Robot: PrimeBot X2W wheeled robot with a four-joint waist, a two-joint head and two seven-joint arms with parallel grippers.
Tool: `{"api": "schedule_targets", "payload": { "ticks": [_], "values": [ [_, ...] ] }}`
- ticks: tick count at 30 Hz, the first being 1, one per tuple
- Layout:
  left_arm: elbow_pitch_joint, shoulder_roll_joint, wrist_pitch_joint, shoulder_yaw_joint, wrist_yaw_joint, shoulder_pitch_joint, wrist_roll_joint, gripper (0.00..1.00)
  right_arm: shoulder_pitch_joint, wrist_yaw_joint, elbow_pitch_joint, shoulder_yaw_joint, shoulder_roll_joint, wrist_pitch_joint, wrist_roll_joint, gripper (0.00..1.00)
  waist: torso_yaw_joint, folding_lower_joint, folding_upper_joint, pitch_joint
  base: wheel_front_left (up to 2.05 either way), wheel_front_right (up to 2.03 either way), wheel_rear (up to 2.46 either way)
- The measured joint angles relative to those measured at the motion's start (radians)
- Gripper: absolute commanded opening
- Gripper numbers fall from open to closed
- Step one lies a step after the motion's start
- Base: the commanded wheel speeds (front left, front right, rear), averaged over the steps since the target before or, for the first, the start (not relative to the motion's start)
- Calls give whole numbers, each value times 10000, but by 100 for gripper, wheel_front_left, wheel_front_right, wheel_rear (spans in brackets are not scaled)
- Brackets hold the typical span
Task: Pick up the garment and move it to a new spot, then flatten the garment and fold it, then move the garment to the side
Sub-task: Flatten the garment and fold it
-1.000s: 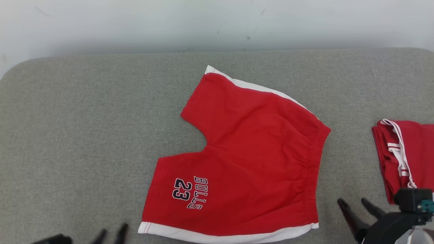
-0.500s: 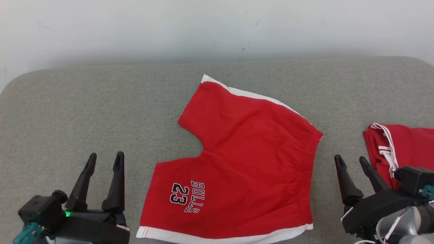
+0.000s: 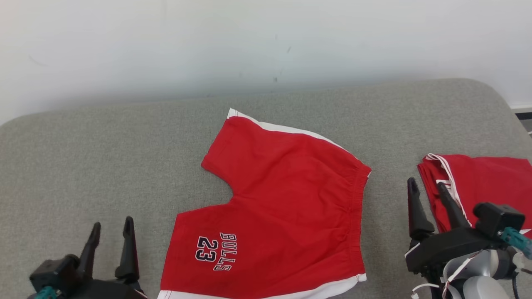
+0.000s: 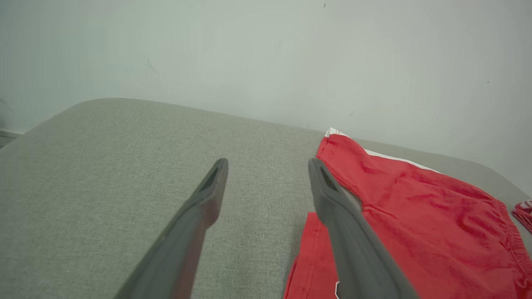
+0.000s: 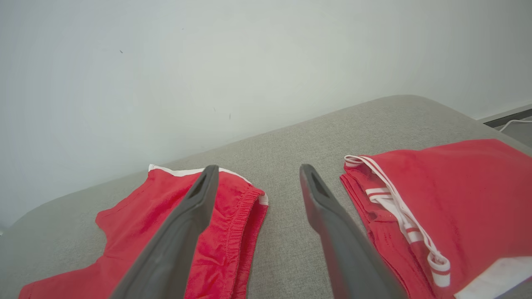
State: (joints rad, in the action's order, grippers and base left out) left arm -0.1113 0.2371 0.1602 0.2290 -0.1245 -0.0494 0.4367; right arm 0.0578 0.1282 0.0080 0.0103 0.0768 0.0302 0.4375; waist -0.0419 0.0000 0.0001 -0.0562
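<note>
Red shorts [image 3: 282, 207] lie spread flat and unfolded around the middle of the grey padded table [image 3: 104, 158]. The waistband [image 3: 358, 216] faces the table's right end, and both legs point toward its left end. A dark "BULLS 23" print [image 3: 216, 251] sits on the leg nearer the table's front edge. A white stripe [image 3: 286, 129] runs along the leg nearer its back edge.

Left gripper [image 3: 112, 223]: fingers spread, nothing between them, over the table's front-left part, apart from the fabric.

Right gripper [image 3: 426, 183]: fingers spread, empty, over the table's front-right part. It sits between the waistband and a second red folded garment [image 3: 486, 182] at the table's right end.

A pale wall [image 3: 208, 50] stands behind the table's back edge.
</note>
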Motion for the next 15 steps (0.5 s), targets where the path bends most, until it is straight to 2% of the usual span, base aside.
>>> {"api": "schedule_targets", "payload": {
  "ticks": [5, 15],
  "values": [
    [-357, -326, -17, 40, 2, 100, -280, 100, 0, -247, 472, 261, 6, -320, 0, 100, -74, -1, -1, 262, 0, 0, 0],
    [-589, -324, -31, -213, 2, 460, -391, 100, 25, -671, 901, 539, 12, -765, -73, 100, 13, -1, 0, 440, 0, 0, 0]
  ]
}}
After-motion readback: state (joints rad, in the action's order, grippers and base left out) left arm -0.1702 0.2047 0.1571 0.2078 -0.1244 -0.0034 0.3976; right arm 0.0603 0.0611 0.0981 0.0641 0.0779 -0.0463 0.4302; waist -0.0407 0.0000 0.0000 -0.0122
